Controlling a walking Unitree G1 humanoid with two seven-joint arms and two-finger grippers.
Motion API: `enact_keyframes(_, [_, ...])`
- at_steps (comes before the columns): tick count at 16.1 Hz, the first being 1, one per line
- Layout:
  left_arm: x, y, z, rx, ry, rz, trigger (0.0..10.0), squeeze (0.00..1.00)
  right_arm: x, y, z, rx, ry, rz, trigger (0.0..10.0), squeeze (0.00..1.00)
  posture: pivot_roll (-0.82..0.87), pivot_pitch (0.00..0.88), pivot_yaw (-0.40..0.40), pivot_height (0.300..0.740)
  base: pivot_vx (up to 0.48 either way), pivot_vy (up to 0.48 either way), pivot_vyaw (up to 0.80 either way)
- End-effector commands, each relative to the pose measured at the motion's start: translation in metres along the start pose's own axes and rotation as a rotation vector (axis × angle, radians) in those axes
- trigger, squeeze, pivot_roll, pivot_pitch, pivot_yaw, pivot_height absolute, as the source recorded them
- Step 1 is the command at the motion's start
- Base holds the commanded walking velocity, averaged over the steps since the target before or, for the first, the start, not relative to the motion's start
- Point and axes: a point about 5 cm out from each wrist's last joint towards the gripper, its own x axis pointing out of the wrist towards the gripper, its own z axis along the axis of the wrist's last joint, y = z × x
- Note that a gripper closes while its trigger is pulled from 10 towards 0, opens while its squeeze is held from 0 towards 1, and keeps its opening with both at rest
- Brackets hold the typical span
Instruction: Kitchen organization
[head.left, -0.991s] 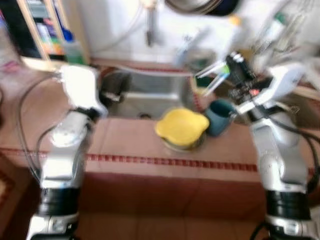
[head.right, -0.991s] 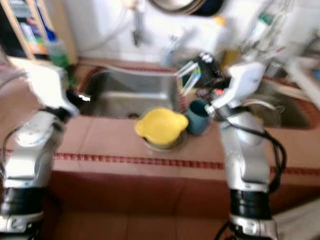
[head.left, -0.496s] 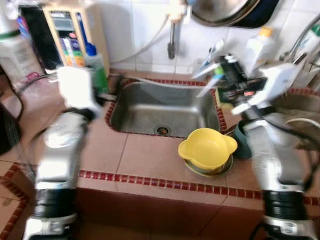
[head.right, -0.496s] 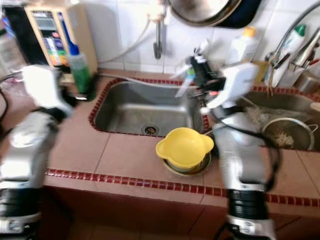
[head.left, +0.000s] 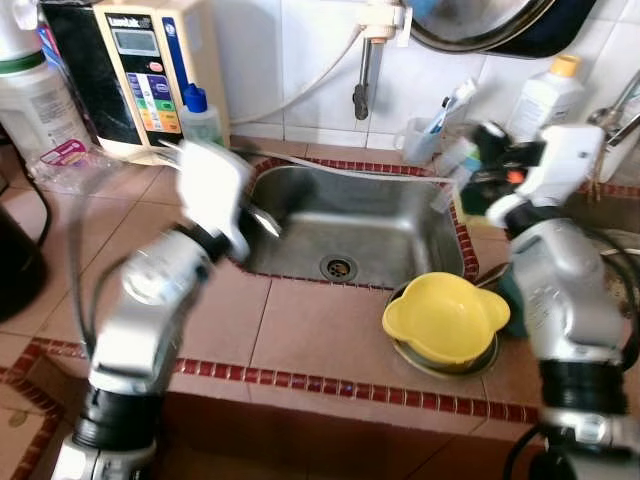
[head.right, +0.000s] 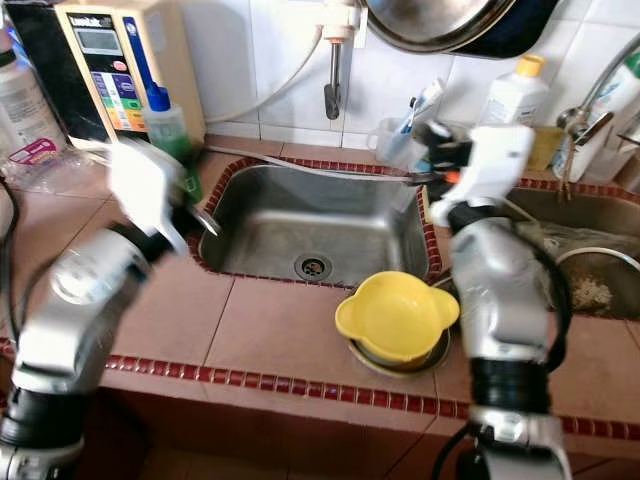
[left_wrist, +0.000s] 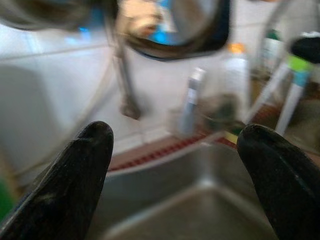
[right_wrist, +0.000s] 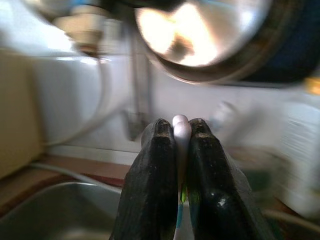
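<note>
The left arm has swung in over the sink (head.right: 310, 235), its tool (left_wrist: 175, 175) wide open and empty; the right tool (right_wrist: 176, 150) pinches a two-pronged utensil above the sink's back corner.

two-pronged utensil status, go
Right tool shut on two-pronged utensil, above sink corner. Left tool open, empty, at sink edge. Cup ahead unobstructed.

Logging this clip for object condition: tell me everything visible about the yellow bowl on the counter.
The yellow bowl looks like smooth plastic, round, with two small ear-like handles on its rim. It sits upright, open side up, and appears empty. It is nested on a shallow metal dish whose rim shows beneath it, on the brown tiled counter just in front of the steel sink's front right corner. Neither gripper touches it.
</note>
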Motion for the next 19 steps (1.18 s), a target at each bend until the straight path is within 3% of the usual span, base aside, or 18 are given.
enact_keyframes(1, [-0.001, -0.005, 0.005, 0.036, -0.001, -0.047, 10.0, 0.00, 0.005, -0.008, 0.007, 0.015, 0.015, -0.049, 10.0, 0.00, -0.05, 0.000, -0.014, 0.740, 0.000, 0.000, 0.00])
enact_keyframes(2, [-0.002, -0.017, 0.005, 0.024, 0.008, -0.132, 10.0, 0.00, 0.007, -0.025, 0.004, -0.008, 0.058, -0.114, 10.0, 0.00, -0.06, 0.000, -0.007, 0.740, 0.000, 0.000, 0.00])
enact_keyframes(4, [-0.004, -0.027, 0.004, 0.010, 0.016, -0.207, 10.0, 0.00, 0.008, -0.038, 0.003, -0.039, 0.085, -0.130, 10.0, 0.00, -0.06, 0.000, -0.002, 0.740, 0.000, 0.000, 0.00])
enact_keyframes(10, [-0.004, -0.045, 0.008, -0.041, 0.027, -0.325, 10.0, 0.00, 0.018, -0.041, -0.009, 0.010, 0.160, 0.020, 10.0, 0.00, -0.07, 0.000, 0.009, 0.740, 0.000, 0.000, 0.00])
enact_keyframes(14, [0.000, -0.053, 0.009, -0.056, 0.028, -0.329, 10.0, 0.00, 0.027, -0.035, -0.019, 0.063, 0.195, 0.141, 10.0, 0.00, -0.06, 0.000, 0.016, 0.740, 0.000, 0.000, 0.00])
enact_keyframes(19, [0.003, -0.046, -0.015, 0.003, 0.183, -0.244, 10.0, 0.00, 0.035, -0.009, -0.034, 0.196, 0.223, 0.286, 10.0, 0.00, -0.04, 0.015, 0.033, 0.740, 0.000, 0.000, 0.00])
